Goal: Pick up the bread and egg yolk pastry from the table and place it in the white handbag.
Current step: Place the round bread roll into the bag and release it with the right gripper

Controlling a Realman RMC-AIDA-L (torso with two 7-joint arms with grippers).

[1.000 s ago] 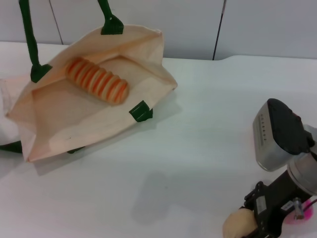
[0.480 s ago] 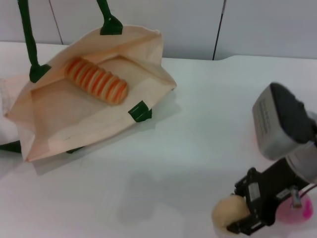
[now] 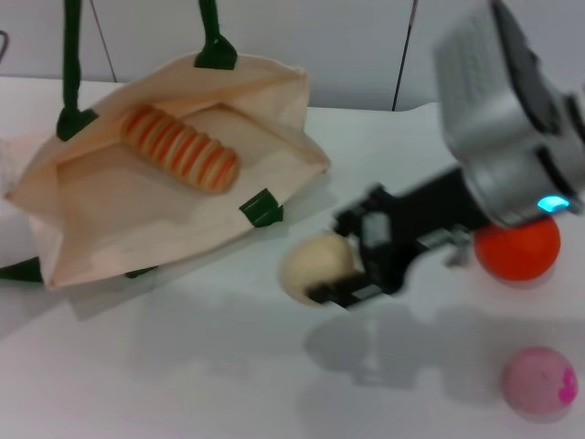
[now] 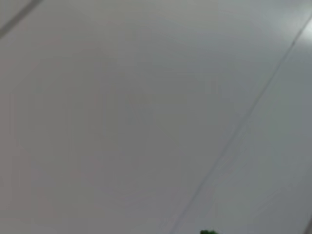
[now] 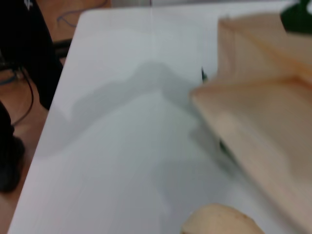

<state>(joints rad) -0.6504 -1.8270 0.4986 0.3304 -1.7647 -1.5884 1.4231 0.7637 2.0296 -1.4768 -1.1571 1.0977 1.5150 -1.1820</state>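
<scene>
The white handbag (image 3: 137, 219) lies open on the table at the left, its dark green handles reaching up out of the head view. The striped bread (image 3: 179, 148) lies inside it. My right gripper (image 3: 343, 265) is shut on the pale egg yolk pastry (image 3: 315, 266) and holds it above the table, in front of the bag's right corner. In the right wrist view the pastry (image 5: 219, 222) shows near the bag's cream wall (image 5: 263, 131). My left gripper is out of view.
An orange ball (image 3: 517, 247) lies on the table behind my right arm. A pink ball (image 3: 539, 382) lies at the front right. The white table (image 3: 183, 366) stretches in front of the bag. A wall stands behind the table.
My right gripper has lifted the pastry from the front right of the table and carried it left and back toward the bag. The orange and pink balls are now uncovered.
</scene>
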